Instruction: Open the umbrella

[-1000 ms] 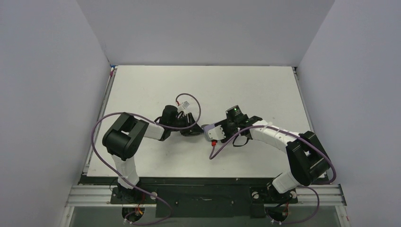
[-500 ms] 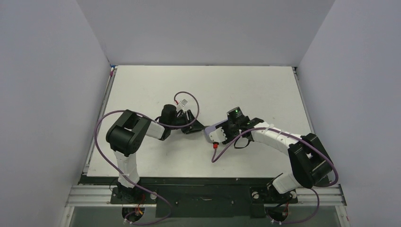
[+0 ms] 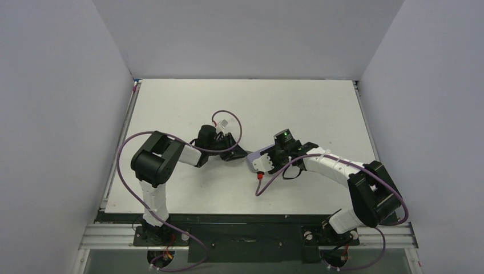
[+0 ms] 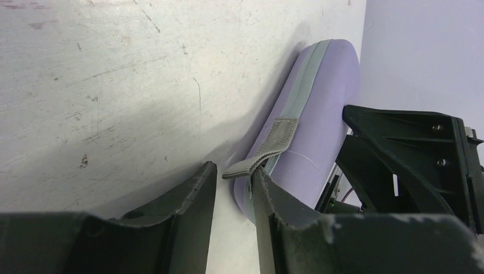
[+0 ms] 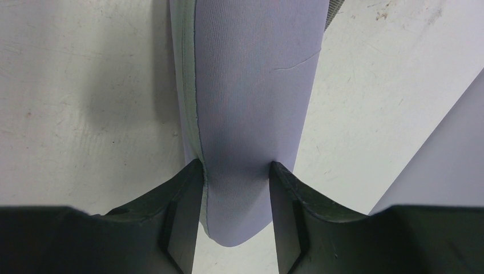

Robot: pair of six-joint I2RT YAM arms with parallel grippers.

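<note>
Our left end effector [image 4: 234,170] just narrowed onto the grey strap tab [image 4: 273,141], hold unclear, our right end effector [image 5: 235,166] clamping the lavender umbrella sleeve [image 5: 251,85].

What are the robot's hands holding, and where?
Right gripper clamps the sleeved umbrella near one end. Left gripper straddles its grey tab, not yet pinching.

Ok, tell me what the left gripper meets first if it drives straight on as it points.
The grey tab of the lavender sleeve: it lies right at the left gripper's fingertips, with the sleeve's body just behind. Contact is hard to judge.
</note>
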